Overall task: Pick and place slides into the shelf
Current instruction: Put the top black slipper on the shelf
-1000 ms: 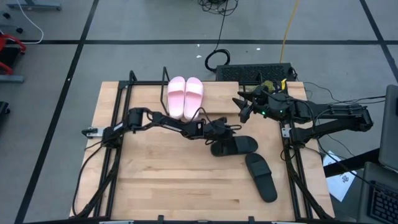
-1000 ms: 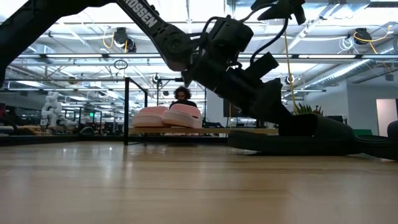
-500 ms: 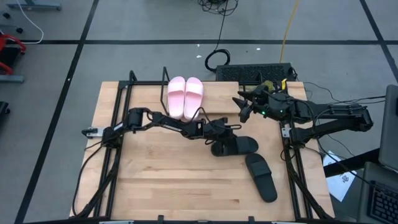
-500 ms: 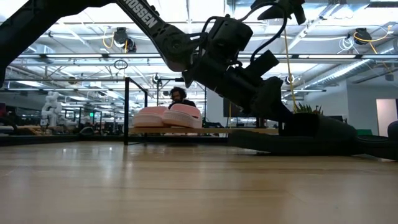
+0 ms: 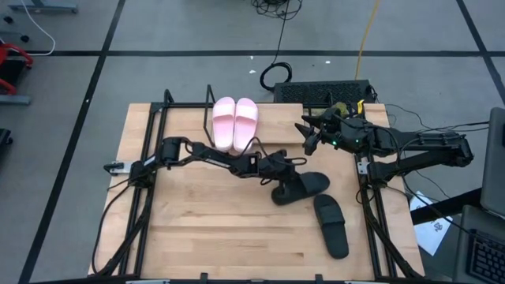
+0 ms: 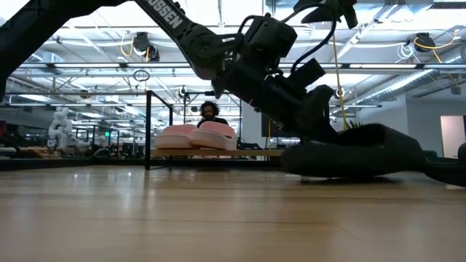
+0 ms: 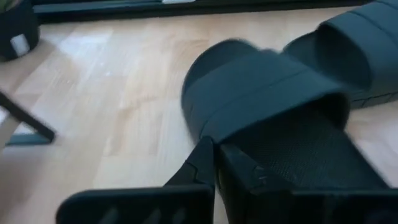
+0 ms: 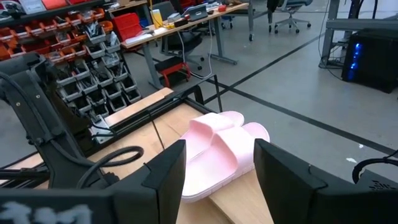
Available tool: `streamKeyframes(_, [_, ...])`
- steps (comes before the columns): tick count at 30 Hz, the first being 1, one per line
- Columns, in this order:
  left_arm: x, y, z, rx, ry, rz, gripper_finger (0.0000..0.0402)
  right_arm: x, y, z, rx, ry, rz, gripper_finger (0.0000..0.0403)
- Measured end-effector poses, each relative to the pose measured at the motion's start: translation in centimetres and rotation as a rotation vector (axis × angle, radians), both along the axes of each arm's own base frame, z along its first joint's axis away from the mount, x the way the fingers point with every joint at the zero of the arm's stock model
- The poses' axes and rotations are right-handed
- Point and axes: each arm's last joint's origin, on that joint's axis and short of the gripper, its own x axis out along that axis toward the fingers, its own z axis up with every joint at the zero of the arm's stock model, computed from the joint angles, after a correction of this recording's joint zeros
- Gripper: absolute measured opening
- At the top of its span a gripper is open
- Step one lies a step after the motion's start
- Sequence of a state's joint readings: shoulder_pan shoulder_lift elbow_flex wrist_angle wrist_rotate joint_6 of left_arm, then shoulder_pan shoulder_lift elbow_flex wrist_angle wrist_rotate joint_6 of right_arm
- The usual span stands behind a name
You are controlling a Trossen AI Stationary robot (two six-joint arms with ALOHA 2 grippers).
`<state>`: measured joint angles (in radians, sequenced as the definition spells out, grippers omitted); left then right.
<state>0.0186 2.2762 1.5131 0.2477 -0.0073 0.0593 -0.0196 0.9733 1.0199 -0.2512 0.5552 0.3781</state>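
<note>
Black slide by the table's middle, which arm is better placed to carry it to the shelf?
Left. Its gripper is already shut on the black slide, while the right gripper hangs open over the shelf.

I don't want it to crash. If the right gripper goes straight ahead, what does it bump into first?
Probably the pink slides on the shelf: the open right gripper points at them, though the depth is unclear.

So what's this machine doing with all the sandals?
It is putting slides onto a low shelf. The pink pair already sits there. The left gripper is shut on one black slide, gripping its edge, mid-table. The other black slide lies on the table nearby, untouched. The right gripper waits open near the shelf's far end, holding nothing.
</note>
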Motion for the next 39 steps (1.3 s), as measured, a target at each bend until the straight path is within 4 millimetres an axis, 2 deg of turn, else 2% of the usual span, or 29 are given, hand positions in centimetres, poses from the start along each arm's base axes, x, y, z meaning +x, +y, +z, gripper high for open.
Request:
streamKeyframes(4, [-0.5,0.1,1.0,0.055,0.035,0.077,0.0001,0.0,0.0,0.0,-0.007,0.006,0.003,0.018])
streamKeyframes(10, [-1.4,0.0,4.2,0.132,0.038,0.139,0.0001,0.1,-0.1,0.4,-0.059,-0.013,0.0,0.018])
streamKeyframes(14, [-1.8,0.0,6.1,0.129,0.01,0.2,0.0,0.2,-0.1,1.4,-0.128,-0.073,0.001,0.018])
streamKeyframes(20, [-2.7,-0.2,7.8,0.137,0.011,0.295,0.0,-0.2,-0.1,3.1,-0.219,-0.18,-0.022,0.018])
streamKeyframes(26, [-3.8,-1.3,10.2,0.102,-0.016,0.379,0.0,-1.2,-0.1,4.2,-0.286,-0.222,-0.034,0.018])
streamKeyframes(32, [-5.4,-3.2,12.8,0.104,-0.025,0.45,0.0,-2.2,-0.1,4.7,-0.313,-0.226,-0.056,0.018])
streamKeyframes(39, [-7.9,-3.6,16.4,0.099,-0.121,0.685,0.0,-2.7,-0.1,4.9,-0.322,-0.231,-0.054,0.018])
